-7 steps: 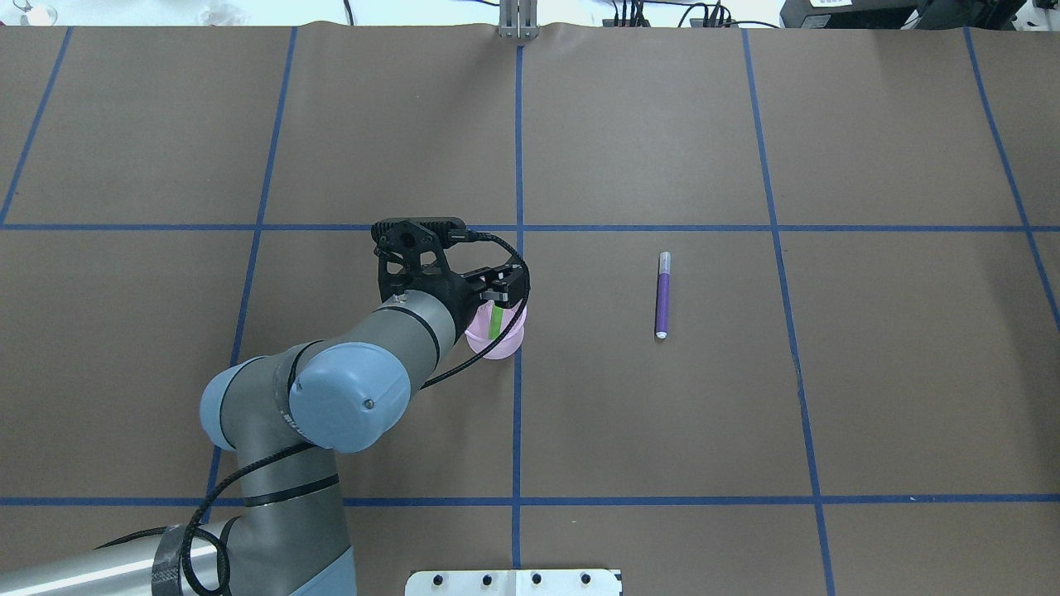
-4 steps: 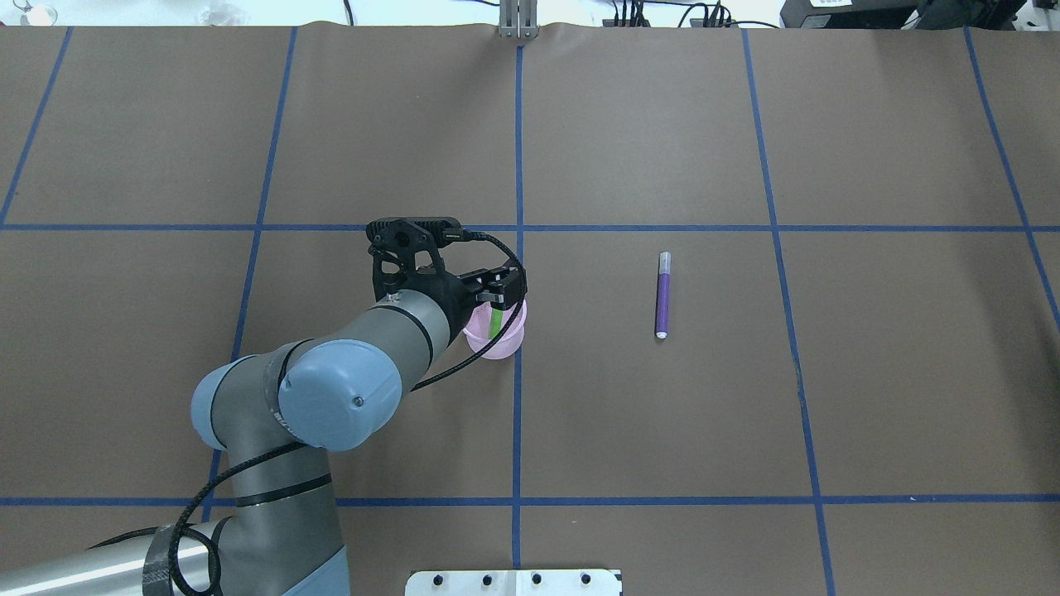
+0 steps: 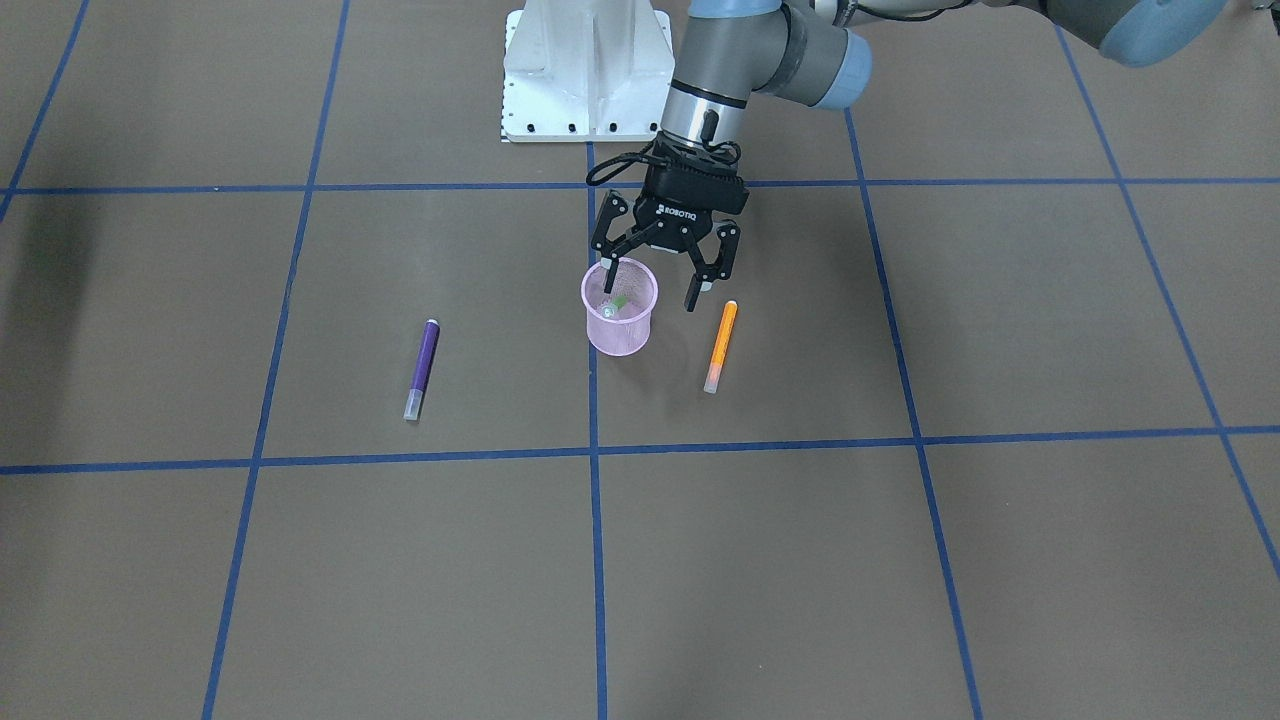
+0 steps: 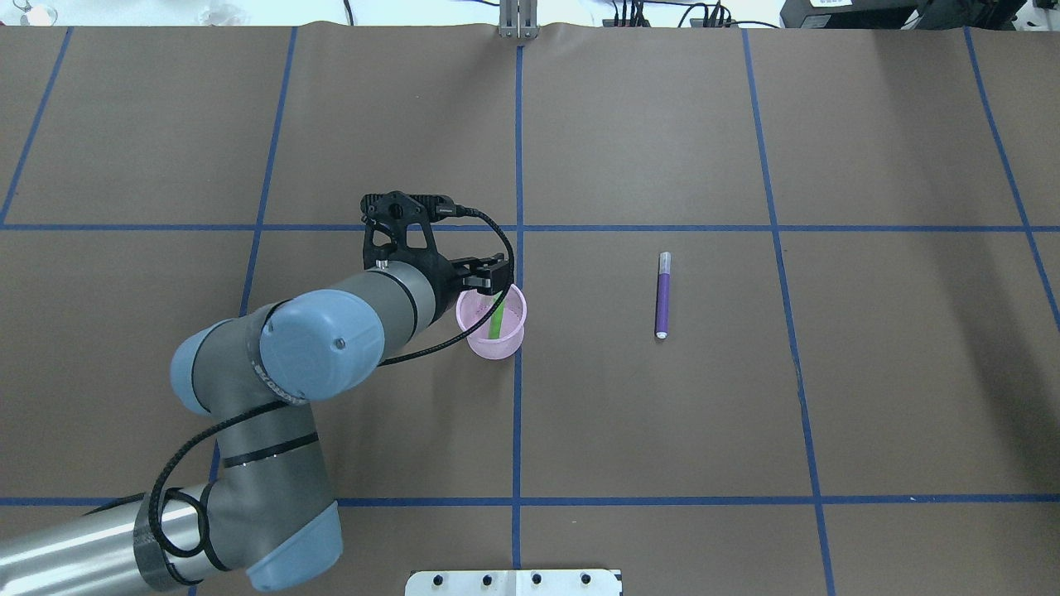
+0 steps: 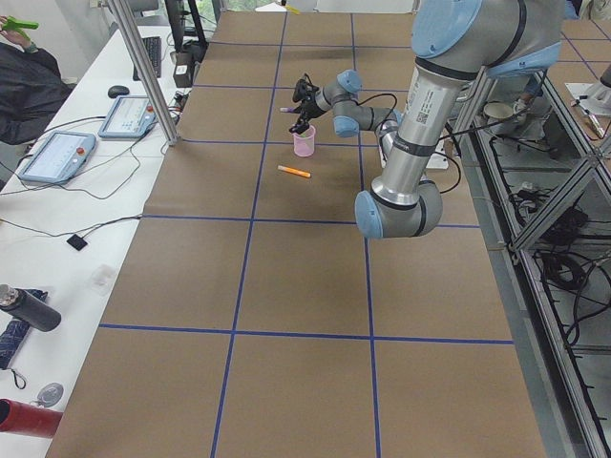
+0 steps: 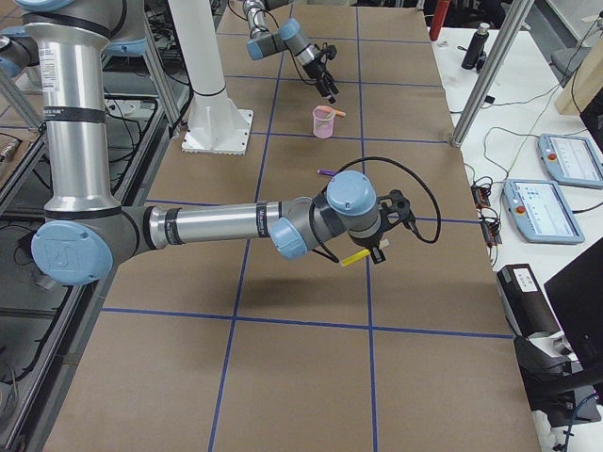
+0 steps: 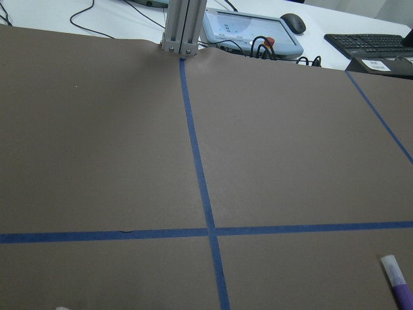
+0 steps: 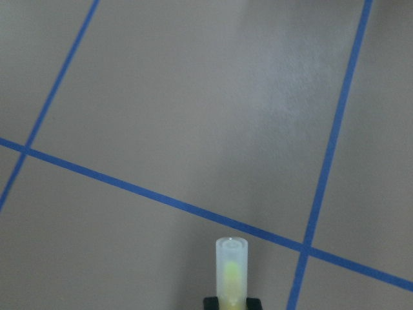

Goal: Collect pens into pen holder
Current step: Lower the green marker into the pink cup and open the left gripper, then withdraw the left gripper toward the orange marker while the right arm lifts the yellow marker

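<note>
The pink mesh pen holder (image 3: 620,330) (image 4: 493,343) stands near the table's middle with the green pen (image 3: 619,302) (image 4: 497,319) inside. My left gripper (image 3: 648,296) (image 4: 484,281) is open and empty just above it, one fingertip over the rim. The orange pen (image 3: 720,345) lies beside the cup; in the overhead view my left arm hides it. The purple pen (image 3: 421,370) (image 4: 662,295) lies apart on the other side. My right gripper (image 8: 230,302) (image 6: 377,247) is shut on the yellow pen (image 8: 231,271) (image 6: 356,256), above the table, far from the cup.
The white robot base plate (image 3: 585,90) (image 4: 513,582) sits at the table's robot-side edge. A metal post (image 4: 518,21) (image 7: 184,26) stands at the far edge. Operator desks with tablets (image 5: 57,153) run along that side.
My left gripper has barely moved, one fingertip still over the cup's rim. The green pen stays in the cup. The purple pen has not moved.
</note>
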Motion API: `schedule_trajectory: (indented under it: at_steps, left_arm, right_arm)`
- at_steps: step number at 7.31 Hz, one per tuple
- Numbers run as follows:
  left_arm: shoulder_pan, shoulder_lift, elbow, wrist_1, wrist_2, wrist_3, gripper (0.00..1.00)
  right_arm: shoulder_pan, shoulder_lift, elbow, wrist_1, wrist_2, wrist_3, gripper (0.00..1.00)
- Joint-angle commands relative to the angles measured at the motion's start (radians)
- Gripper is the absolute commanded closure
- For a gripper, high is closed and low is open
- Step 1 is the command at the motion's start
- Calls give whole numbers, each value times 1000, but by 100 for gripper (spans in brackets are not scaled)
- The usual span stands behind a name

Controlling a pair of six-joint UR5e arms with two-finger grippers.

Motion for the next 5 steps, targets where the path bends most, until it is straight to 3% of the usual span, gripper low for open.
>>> schedule_trajectory:
  at_steps: [1, 4, 5]
  left_arm:
    - [-123, 1, 1, 91, -245, 145, 1]
    - [-183, 14, 29, 157, -389, 220, 1]
    - [-182, 13, 47, 180, -394, 235, 1]
  right_arm:
    - [-1, 31, 10, 105, 0, 106, 100]
    - [-2, 75, 10, 208, 0, 258, 100]
    - [-11, 80, 7, 283, -4, 331, 100]
